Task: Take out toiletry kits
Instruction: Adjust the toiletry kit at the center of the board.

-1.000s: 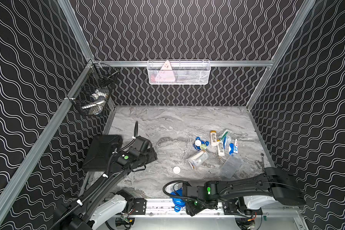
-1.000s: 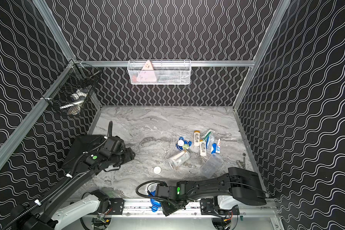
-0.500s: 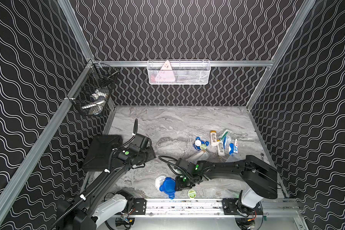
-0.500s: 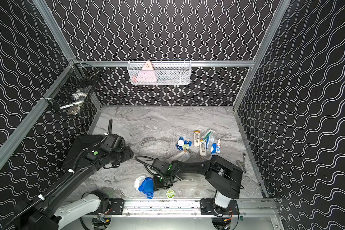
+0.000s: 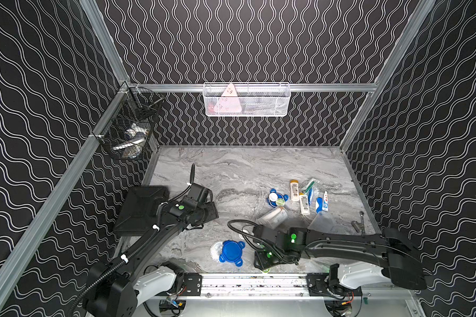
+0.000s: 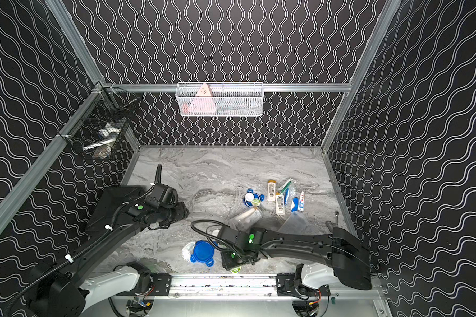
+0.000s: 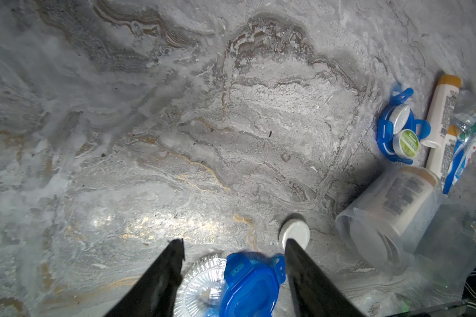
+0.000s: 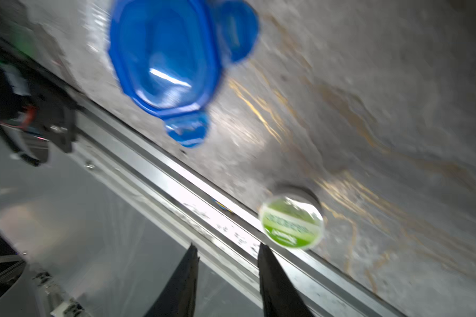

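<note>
Plainly nearer, your right gripper (image 8: 227, 247), jaws apart, has the blue lobed lid (image 5: 231, 251) just leftward; left gripper (image 7: 234, 243) gapes too.

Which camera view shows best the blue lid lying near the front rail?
Both top views: there the blue lid lies whole and sharp, though small. The left wrist view shows it large, but the picture's edge cuts it off. The right wrist view shows it close but blurred.
</note>
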`<state>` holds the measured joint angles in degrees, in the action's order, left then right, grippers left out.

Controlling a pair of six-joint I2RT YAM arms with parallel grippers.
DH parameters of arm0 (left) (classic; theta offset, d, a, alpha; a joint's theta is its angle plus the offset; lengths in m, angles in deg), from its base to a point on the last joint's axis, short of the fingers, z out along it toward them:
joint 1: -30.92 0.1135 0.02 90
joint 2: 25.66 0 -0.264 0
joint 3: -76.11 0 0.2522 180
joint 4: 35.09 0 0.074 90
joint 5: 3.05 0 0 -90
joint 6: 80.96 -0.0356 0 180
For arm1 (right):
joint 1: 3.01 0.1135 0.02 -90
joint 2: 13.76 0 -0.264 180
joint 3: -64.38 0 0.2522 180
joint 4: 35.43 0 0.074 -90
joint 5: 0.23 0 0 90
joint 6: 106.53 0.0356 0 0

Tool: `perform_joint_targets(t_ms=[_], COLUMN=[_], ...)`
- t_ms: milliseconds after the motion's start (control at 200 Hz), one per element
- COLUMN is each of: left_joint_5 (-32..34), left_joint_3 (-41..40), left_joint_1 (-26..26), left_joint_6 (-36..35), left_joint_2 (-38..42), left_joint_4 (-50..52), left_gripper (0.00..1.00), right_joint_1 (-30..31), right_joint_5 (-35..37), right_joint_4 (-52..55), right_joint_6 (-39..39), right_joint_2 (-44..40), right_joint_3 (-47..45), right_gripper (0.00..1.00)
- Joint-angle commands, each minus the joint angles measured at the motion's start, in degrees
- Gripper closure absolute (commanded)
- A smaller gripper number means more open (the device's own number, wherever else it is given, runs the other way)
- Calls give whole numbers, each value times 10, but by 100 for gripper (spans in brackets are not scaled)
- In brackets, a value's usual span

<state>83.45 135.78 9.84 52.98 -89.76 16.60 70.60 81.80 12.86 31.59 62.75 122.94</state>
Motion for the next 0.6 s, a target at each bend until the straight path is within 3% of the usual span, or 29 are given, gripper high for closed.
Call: perform_joint_targets(t_ms=[0, 250, 495, 595], left_joint_5=[-23, -17, -13, -18], left_joint_3=[-9, -6, -2, -6], left_joint_1=[0, 0, 0, 0], left_joint_6=[9, 3, 5, 4], left_joint_2=[-3, 5, -3, -8], left_joint_4=[-29, -15, -17, -26], left_gripper=[38, 39, 38, 38], right_joint_1=[22, 15, -42, -47], right_joint_5=[29, 28, 30, 37], right_joint_4=[17, -39, -41, -20], right_joint_6=[53, 28, -54, -86], right_joint_2=[-8, 93, 163, 176], right_joint_3=[-28, -19, 79, 140], right_gripper=[63, 66, 69, 64])
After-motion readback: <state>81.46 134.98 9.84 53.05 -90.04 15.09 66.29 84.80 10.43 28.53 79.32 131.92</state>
